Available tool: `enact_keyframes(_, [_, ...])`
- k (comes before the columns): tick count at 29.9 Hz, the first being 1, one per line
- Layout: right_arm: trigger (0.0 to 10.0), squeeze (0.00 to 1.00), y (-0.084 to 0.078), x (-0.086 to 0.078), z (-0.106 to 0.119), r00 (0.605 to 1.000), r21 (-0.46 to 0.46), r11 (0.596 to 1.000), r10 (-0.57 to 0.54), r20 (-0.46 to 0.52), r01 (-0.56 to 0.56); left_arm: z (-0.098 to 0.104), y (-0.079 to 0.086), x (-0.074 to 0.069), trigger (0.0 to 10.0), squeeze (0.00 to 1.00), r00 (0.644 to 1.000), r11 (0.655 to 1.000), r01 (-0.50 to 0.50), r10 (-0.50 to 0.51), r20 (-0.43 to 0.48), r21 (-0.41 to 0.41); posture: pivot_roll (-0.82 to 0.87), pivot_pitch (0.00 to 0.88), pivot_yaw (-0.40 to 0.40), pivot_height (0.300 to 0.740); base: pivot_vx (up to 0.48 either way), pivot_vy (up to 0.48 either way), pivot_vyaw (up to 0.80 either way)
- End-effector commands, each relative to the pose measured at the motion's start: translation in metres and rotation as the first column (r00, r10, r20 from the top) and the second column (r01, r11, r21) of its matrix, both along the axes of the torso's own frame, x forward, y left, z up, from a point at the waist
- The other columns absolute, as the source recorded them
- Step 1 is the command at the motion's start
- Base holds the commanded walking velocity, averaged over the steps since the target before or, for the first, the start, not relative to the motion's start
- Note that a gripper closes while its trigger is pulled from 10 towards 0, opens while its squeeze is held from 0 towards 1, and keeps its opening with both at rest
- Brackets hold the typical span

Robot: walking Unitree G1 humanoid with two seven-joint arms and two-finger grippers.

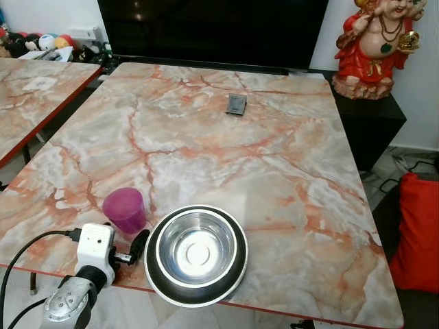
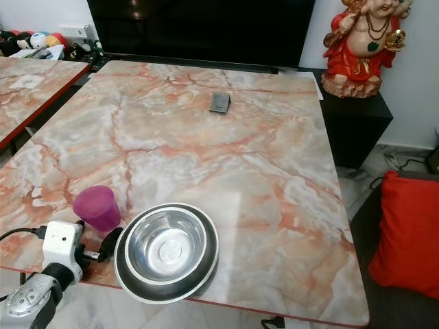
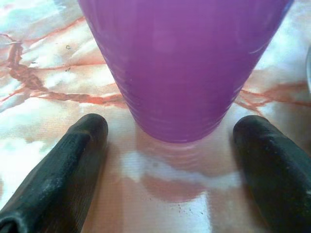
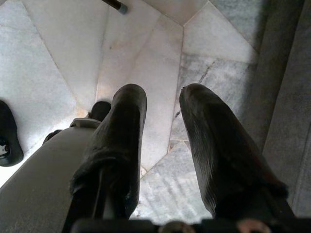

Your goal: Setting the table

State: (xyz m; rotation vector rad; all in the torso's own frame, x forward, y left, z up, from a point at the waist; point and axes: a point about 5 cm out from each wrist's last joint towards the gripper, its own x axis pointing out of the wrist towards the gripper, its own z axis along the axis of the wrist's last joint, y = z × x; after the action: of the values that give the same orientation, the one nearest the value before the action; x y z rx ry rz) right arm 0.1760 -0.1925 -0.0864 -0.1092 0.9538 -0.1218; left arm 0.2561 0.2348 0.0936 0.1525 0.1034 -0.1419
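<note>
Black fingers (image 3: pixel 63 165) of the left gripper (image 3: pixel 170 160) stand spread wide on either side of one purple plastic cup (image 1: pixel 125 210), not touching its ribbed, tapered wall. One round steel bowl (image 1: pixel 197 249) with a black rim sits just beside the cup at the lower centre of the frame, on a pink-veined marble table (image 1: pixel 274 164). One small dark flat object (image 1: pixel 236 104) lies well apart, upper centre. Right gripper (image 4: pixel 163 145), slightly parted, hangs over a tiled floor (image 4: pixel 58 58).

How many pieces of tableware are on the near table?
2: a purple cup at the near edge with the open left gripper just before it, and a steel bowl right of the cup.
</note>
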Motion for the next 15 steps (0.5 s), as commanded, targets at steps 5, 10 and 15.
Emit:
enact_keyframes(5, [10.0, 0.00, -0.001, -0.004, -0.002, 1.000, -0.006, 1.000, 0.009, -0.019, -0.009, -0.002, 0.003, -0.012, 10.0, 0.00, 1.000, 1.000, -0.007, 0.008, -0.023, 0.004, 0.04, 0.117, -0.026, 0.740, 0.000, 0.000, 0.00])
enact_keyframes(10, [10.0, 0.00, -0.001, -0.004, -0.002, 1.000, -0.006, 1.000, 0.009, -0.019, -0.009, -0.006, 0.006, -0.023, 10.0, 0.00, 0.999, 0.999, -0.033, 0.034, -0.035, 0.006, 0.04, 0.118, -0.029, 0.740, 0.000, 0.000, 0.00])
enact_keyframes(15, [10.0, 0.00, -0.001, -0.003, -0.002, 1.000, -0.006, 1.000, 0.012, -0.019, -0.012, -0.005, 0.005, -0.030, 10.0, 0.00, 0.998, 0.999, -0.050, 0.050, -0.026, 0.003, 0.05, 0.117, -0.033, 0.740, 0.000, 0.000, 0.00])
